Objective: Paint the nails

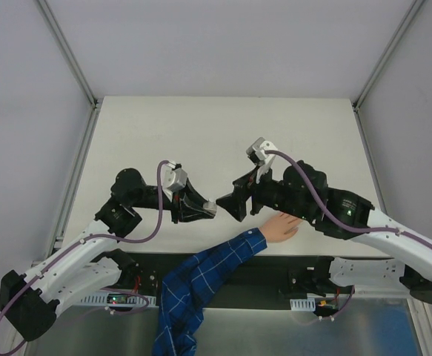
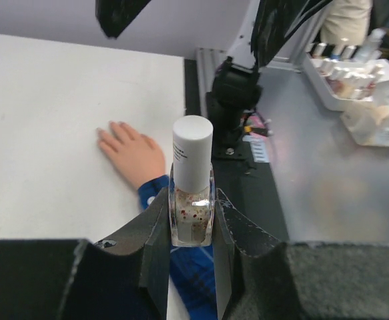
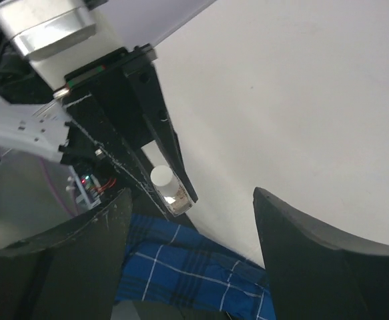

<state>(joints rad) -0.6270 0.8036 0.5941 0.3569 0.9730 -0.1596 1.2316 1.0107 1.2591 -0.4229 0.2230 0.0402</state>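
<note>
A small clear nail polish bottle [image 2: 192, 207] with red flecks and a white cap [image 2: 192, 150] stands upright between the fingers of my left gripper [image 2: 191, 230], which is shut on it. Above the table, my right gripper [image 1: 229, 208] faces that bottle [image 3: 169, 188] with its jaws wide apart and nothing between them. A pale hand [image 1: 282, 226] in a blue plaid sleeve [image 1: 201, 278] lies flat on the table's near edge, below and to the right of both grippers. Its nails [image 2: 102, 132] are hardly discernible at the fingertips.
The white table [image 1: 223, 133] stretches behind the arms, with grey walls around it. In the left wrist view, a white tray [image 2: 327, 83] with several small bottles sits on the metal bench to the right of the table.
</note>
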